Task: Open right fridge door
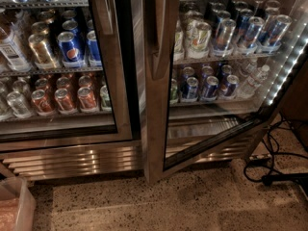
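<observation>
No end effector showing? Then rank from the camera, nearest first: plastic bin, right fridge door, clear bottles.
End effector: out of view.
1. Plastic bin, bottom left, on the floor.
2. Right fridge door, centre, swung open.
3. Clear bottles, right, inside the fridge.

Gripper out of view here. The right fridge door (pixel 155 129) stands ajar, hinged at the far right, its free edge swung forward to centre with the handle (pixel 161 37) on that edge. Just left of it sits the left fridge door (pixel 120 81), shut, above a vent grille (pixel 72 160). Cans (pixel 210 86) line the shelves behind both panes. On the floor (pixel 144 206), cables (pixel 269 162) lie right and a plastic bin (pixel 17 206) sits front left.
</observation>
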{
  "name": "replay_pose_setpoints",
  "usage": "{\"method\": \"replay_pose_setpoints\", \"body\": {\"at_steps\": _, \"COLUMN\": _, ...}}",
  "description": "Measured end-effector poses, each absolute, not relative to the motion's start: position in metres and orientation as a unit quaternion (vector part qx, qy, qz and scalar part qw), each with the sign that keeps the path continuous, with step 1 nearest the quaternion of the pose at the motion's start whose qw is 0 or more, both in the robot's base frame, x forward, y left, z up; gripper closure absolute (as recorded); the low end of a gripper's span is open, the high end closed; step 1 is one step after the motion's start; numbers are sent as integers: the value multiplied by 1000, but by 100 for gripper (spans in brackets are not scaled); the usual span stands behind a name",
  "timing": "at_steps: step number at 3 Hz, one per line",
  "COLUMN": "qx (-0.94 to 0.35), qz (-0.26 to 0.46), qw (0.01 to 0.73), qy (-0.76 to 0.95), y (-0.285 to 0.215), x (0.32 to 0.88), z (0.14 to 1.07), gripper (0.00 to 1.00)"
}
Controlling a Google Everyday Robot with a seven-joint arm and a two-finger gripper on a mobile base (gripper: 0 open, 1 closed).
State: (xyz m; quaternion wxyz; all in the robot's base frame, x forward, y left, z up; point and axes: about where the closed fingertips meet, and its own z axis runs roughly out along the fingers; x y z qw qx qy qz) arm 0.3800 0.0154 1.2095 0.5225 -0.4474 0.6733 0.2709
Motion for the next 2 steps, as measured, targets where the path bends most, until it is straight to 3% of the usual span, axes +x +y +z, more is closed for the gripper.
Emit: {"method": "replay_pose_setpoints", "body": {"at_steps": 2, "qx": -447, "qz": 271, "qw": 523, "qy": 673, "y": 15, "x": 380, "z": 1210, "gripper": 0}}
